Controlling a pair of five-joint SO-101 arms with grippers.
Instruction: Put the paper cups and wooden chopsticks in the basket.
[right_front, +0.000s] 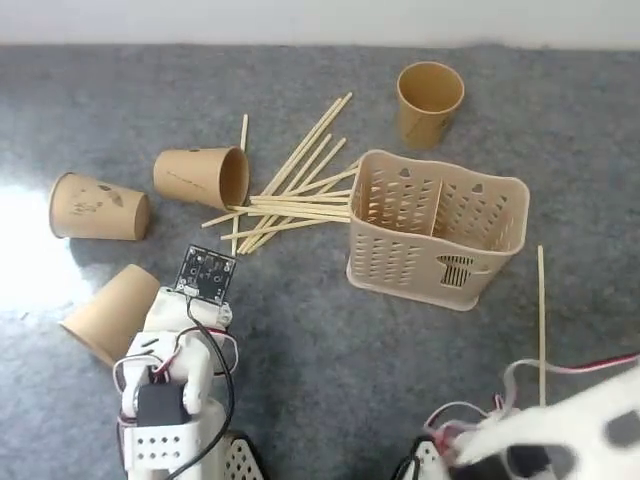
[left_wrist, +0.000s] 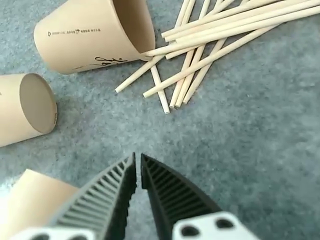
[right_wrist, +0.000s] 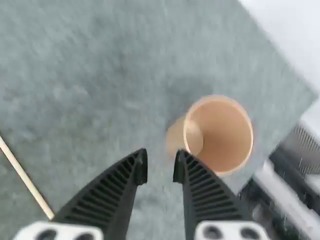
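Three paper cups lie on their sides at the left: one (right_front: 203, 176) against the chopstick pile (right_front: 295, 190), one (right_front: 98, 207) further left, one (right_front: 115, 312) beside my left arm (right_front: 170, 380). A fourth cup (right_front: 430, 100) stands upright behind the beige basket (right_front: 437, 228). My left gripper (left_wrist: 137, 161) is shut and empty, low over the carpet short of the chopsticks (left_wrist: 210, 45) and two lying cups (left_wrist: 95, 32) (left_wrist: 25, 107). My right gripper (right_wrist: 160, 159) is slightly open and empty, above an upright cup (right_wrist: 220, 132) whose mouth faces it.
A single chopstick (right_front: 541, 320) lies right of the basket, beside my right gripper. The basket has a divider across its middle. Grey carpet covers the table. My right arm (right_front: 560, 430) is at the bottom right corner.
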